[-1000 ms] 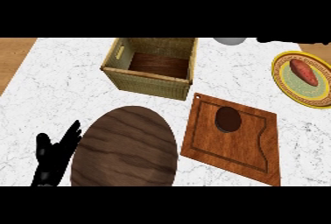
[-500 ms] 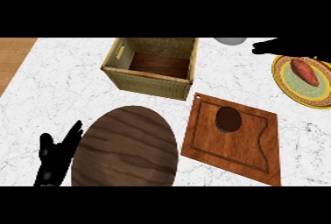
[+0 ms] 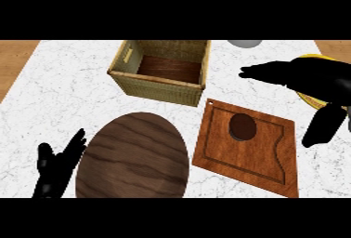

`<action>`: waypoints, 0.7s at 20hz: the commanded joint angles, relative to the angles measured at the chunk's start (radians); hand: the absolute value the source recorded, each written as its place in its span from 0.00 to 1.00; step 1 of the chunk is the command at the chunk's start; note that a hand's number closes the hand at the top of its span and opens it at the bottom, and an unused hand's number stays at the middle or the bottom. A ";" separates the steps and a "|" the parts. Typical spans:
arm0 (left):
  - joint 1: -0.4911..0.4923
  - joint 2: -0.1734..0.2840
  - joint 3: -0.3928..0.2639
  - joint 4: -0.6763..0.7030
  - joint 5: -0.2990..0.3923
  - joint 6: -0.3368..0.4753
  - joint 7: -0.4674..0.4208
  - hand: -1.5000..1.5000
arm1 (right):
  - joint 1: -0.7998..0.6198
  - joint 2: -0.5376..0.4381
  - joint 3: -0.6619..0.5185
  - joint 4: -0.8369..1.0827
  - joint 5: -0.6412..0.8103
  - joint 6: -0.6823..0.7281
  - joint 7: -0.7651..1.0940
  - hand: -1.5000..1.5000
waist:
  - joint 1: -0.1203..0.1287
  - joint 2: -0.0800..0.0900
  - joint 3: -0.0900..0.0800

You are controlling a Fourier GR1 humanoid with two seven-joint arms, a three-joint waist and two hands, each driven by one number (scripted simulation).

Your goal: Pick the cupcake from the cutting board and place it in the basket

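A small round brown cupcake (image 3: 242,127) sits on the reddish wooden cutting board (image 3: 264,160) at the right. The woven basket (image 3: 154,84) stands behind it at the upper middle, and its wooden floor shows bare. My right hand (image 3: 322,81) hovers at the upper right, above and to the right of the cupcake, open, with fingers stretched left and the thumb hanging down. Nothing is in it. My left hand (image 3: 56,169) rests open at the lower left, fingers up.
A large dark wooden oval plate (image 3: 132,160) lies in front, between the left hand and the cutting board. A yellow plate (image 3: 307,97) at the right edge is mostly hidden by the right hand. A grey round thing (image 3: 244,42) shows at the top.
My right hand has come in from the upper right edge and now covers most of the yellow plate, closer to the cutting board. The left hand, cupcake and basket have stayed put.
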 commanded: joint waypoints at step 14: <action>0.007 -0.024 0.055 0.032 -0.040 -0.052 0.076 0.50 | 0.185 0.112 0.092 0.133 0.349 -0.208 -0.203 0.00 | -0.004 0.005 -0.007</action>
